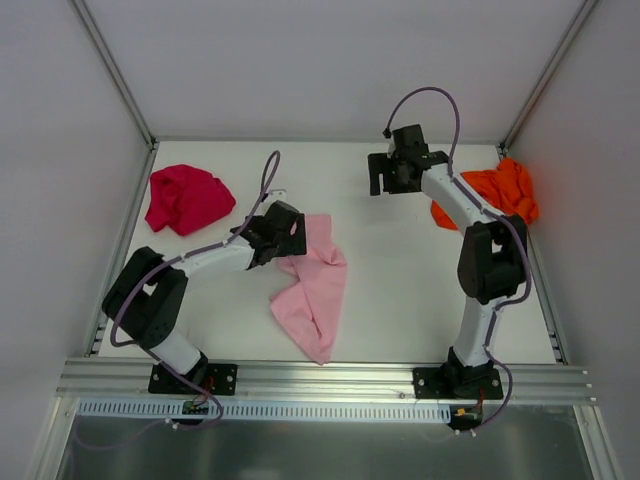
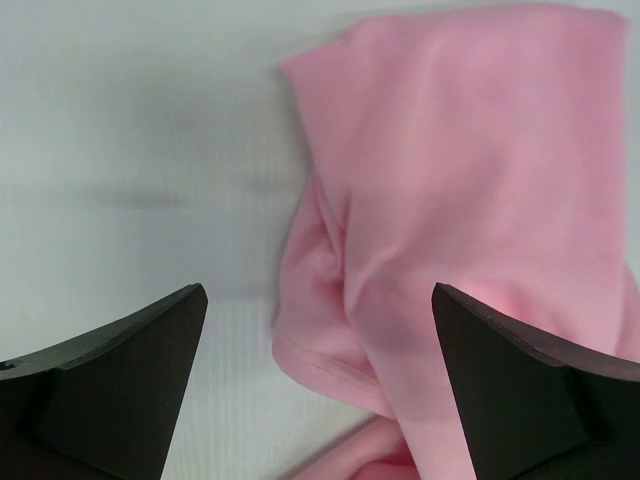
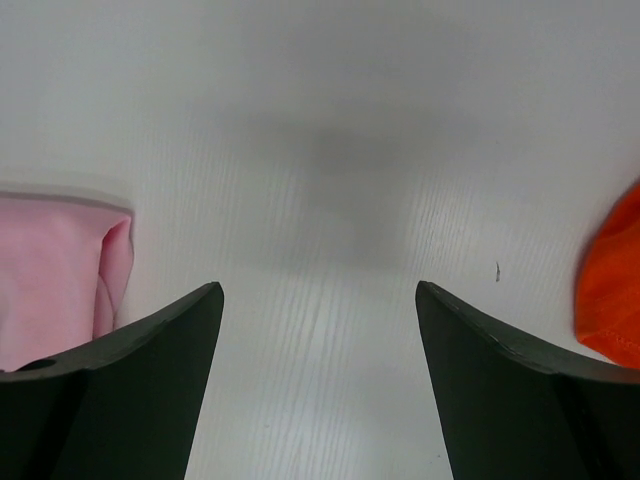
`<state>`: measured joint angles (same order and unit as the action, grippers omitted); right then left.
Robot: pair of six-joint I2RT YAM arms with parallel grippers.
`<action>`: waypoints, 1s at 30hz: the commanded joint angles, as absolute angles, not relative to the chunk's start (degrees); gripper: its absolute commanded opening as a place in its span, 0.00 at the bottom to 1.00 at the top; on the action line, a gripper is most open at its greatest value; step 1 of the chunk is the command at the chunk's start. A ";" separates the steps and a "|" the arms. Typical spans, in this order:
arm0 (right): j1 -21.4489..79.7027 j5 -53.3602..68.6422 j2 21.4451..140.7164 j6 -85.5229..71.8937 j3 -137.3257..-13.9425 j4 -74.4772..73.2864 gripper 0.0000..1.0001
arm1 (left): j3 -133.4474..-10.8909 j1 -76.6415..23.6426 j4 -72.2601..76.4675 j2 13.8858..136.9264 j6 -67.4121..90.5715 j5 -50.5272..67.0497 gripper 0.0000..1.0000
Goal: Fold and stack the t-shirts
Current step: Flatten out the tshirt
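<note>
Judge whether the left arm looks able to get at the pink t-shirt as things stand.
Probably yes: the left gripper hangs open right above the pink t-shirt, at its edge, and nothing lies between them.

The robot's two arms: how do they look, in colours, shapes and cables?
Both the left arm and the right arm have white tubular links between bulky black joints. A thin purple cable loops along each. The left gripper and right gripper are black; their fingers are dark, flat wedges. Black base plates sit on a metal rail.

Lab cell — white panels, aluminium rail.
</note>
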<state>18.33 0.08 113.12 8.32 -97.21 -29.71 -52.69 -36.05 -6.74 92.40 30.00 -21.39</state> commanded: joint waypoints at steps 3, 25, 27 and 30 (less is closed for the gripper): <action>19.33 2.63 96.72 3.88 -86.42 -21.10 0.83 | -58.35 -36.48 -10.54 89.21 27.69 -19.34 0.99; 43.93 -13.88 59.95 -6.41 -50.72 -14.76 0.79 | -79.45 -29.10 -15.47 108.10 27.33 -9.07 0.79; 48.31 -15.90 59.42 -6.59 -50.10 -15.03 0.79 | -79.37 -28.48 -15.12 108.72 27.33 -8.44 0.69; 53.33 -19.94 58.89 -7.47 -49.48 -15.29 0.79 | -78.93 -27.69 -14.42 109.60 27.51 -6.86 0.72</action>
<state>49.47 -14.50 60.42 -5.17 -49.89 -16.93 -77.65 -28.38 -14.00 108.51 26.85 -9.87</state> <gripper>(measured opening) 0.796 0.714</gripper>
